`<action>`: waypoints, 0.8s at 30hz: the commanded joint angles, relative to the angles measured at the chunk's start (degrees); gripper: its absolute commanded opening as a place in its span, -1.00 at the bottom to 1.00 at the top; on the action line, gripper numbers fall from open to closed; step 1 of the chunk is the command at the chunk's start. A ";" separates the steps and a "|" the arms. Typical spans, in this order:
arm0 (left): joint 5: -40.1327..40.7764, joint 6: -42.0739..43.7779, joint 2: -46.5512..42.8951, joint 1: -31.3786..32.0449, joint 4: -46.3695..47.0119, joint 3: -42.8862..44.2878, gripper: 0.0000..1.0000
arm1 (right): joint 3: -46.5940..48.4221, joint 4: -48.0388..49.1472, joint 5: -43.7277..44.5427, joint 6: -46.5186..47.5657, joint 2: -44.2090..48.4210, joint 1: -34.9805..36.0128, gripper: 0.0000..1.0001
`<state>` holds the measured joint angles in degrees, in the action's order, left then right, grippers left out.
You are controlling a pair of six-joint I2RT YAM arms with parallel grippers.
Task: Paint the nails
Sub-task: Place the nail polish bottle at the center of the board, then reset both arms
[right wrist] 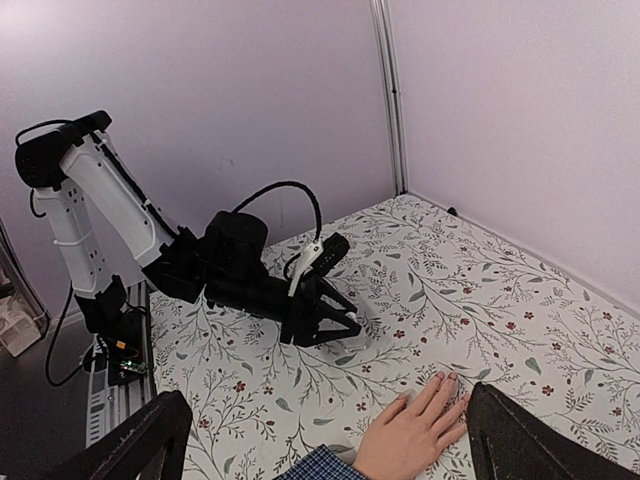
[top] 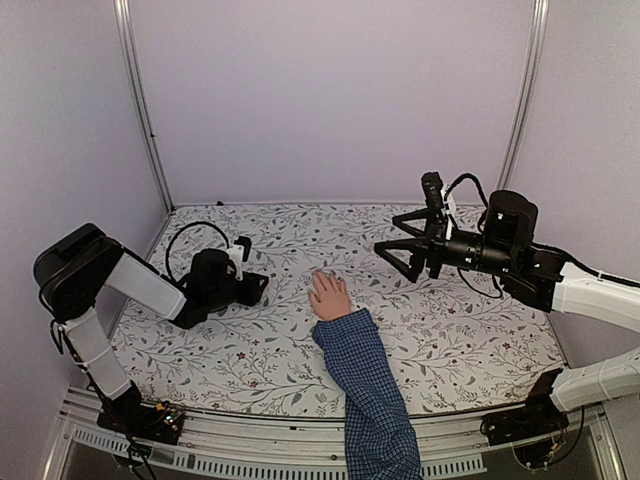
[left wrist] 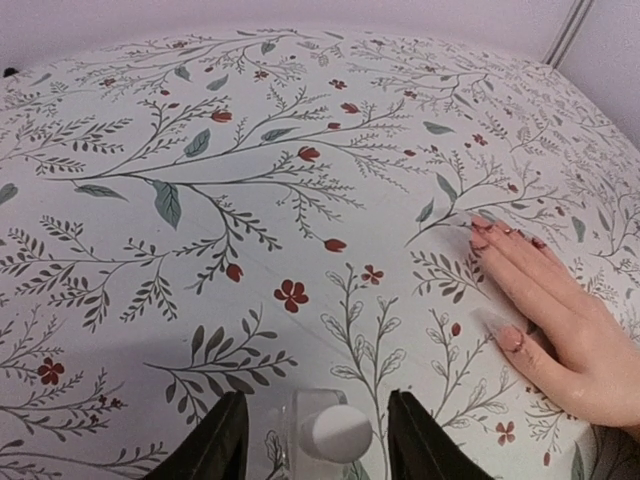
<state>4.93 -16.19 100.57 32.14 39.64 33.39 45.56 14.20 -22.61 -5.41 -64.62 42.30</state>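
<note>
A pale hand point(top: 328, 296) in a blue checked sleeve point(top: 370, 390) lies flat, palm down, mid-table. Its nails point(left wrist: 482, 228) look pinkish and glossy in the left wrist view; the thumb nail point(left wrist: 511, 338) shows too. My left gripper point(top: 263, 287) rests low on the table, left of the hand. It is open, and its fingers point(left wrist: 228, 430) stand apart on either side of a small clear bottle with a white cap point(left wrist: 332, 432) without touching it. My right gripper point(top: 392, 240) hovers wide open above and right of the hand, holding nothing. The hand point(right wrist: 415, 435) sits below and left of its fingers point(right wrist: 505, 430).
The table carries a floral-printed cloth point(top: 450, 320). Lilac walls with metal corner posts point(top: 140, 100) close in the back and sides. The left arm's cable point(top: 190, 232) loops behind its wrist.
</note>
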 commanded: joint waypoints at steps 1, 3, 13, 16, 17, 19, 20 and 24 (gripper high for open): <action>-0.45 0.41 -3.23 0.04 -4.30 1.20 0.10 | 0.67 0.84 -0.16 -0.75 -0.24 -0.31 0.98; -1.23 0.56 -5.78 0.08 -7.07 1.90 0.43 | 0.59 0.92 -0.03 -0.89 -0.29 -0.29 0.98; -2.67 2.05 -15.67 -0.13 -26.75 12.86 0.99 | 0.50 1.40 0.28 -1.96 -1.33 -1.21 0.98; -3.91 0.83 -18.81 -0.07 -28.91 15.35 0.99 | 0.09 1.52 -0.03 -2.37 -1.39 -1.84 0.98; -4.03 0.40 -19.88 -0.02 -29.99 16.19 0.99 | -0.13 1.63 -0.08 -2.53 -1.34 -2.07 0.98; -3.30 -0.95 -21.77 -0.06 -32.95 18.15 0.99 | -0.70 1.86 -0.09 -2.91 -1.02 -2.58 0.98; -3.01 -1.37 -22.71 -0.02 -34.43 18.95 0.99 | -1.11 1.96 -0.11 -3.00 -0.79 -2.92 0.98; -0.96 -1.60 -28.08 0.86 -38.49 18.92 0.99 | -3.72 2.57 0.23 -3.67 0.50 -4.37 0.98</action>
<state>2.24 -16.67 77.25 32.25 7.97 51.55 44.75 15.18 -22.59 -7.84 -65.60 39.40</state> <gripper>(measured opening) 0.996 0.989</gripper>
